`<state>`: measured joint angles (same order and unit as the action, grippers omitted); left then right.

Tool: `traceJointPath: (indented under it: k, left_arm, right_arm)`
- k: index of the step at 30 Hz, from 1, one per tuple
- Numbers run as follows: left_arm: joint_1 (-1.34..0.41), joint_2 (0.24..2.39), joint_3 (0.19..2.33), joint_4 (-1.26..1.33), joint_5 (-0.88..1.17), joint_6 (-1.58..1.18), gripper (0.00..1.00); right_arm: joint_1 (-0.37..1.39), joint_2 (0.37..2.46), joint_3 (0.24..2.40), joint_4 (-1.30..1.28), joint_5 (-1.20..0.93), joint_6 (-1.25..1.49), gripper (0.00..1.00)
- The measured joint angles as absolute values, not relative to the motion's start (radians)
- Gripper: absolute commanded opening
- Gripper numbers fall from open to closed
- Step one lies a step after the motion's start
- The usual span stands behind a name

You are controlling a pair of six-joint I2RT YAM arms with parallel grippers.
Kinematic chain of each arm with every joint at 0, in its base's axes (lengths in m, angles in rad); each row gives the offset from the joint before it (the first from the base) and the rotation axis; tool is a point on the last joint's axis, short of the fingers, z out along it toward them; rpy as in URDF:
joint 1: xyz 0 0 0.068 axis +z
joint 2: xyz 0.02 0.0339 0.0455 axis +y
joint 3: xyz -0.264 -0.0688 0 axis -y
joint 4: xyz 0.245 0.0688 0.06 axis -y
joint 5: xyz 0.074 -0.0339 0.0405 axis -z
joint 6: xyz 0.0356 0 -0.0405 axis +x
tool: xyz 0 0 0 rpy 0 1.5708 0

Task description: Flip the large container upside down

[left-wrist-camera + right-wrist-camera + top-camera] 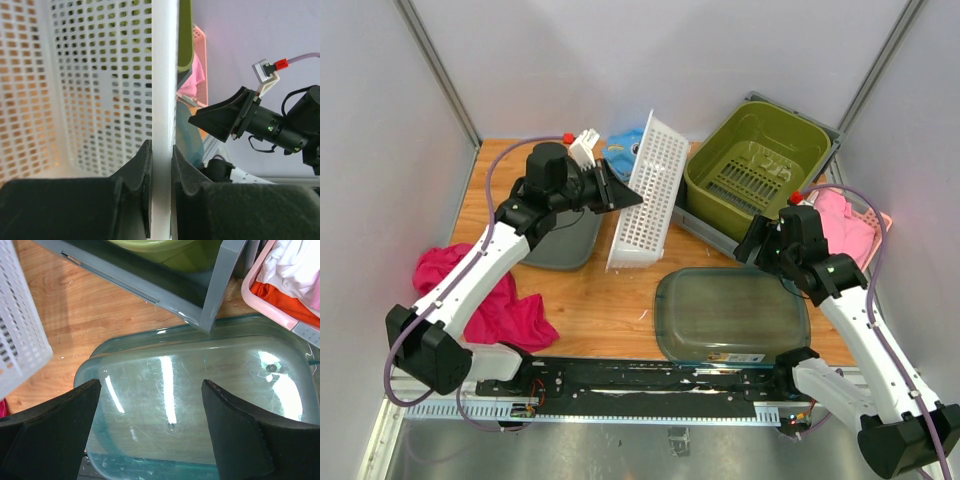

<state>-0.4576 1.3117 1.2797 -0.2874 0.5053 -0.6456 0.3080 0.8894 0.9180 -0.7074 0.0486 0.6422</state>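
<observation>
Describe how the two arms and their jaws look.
Both look alike: the left arm and right arm have white links, black joints and black bases. A lilac cable runs along each, ending at a small red connector near the wrist. The jaws are matte black and wedge-shaped. No markings are visible.

The basket (645, 195) is white with a grid of holes, the bin (718, 145) olive-green, the cloth (510, 312) magenta.

Overhead looks down from behind; close wrist cameras face sideways and downward, all sharing the white basket (645, 195).
</observation>
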Motion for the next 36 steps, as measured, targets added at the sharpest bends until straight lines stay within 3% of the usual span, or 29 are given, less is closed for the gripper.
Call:
traceJointPath:
  k: [9, 22, 28, 36]
  left_arm:
    - [-0.389, 1.285, 1.072, -0.160, 0.564, -0.761, 0.00]
    - [-0.016, 1.320, 1.212, -0.355, 0.606, -0.552, 0.00]
    - [-0.004, 1.367, 1.255, -0.352, 0.659, -0.520, 0.00]
    - [-0.044, 1.261, 1.018, -0.068, 0.833, -0.791, 0.00]
  right_arm:
    - [0.308, 0.900, 0.918, -0.707, 0.044, 0.643, 0.84]
    - [0.308, 0.897, 0.913, -0.707, 0.043, 0.642, 0.84]
    - [0.308, 0.897, 0.910, -0.707, 0.041, 0.642, 0.84]
    - [0.308, 0.917, 0.908, -0.698, 0.022, 0.643, 0.83]
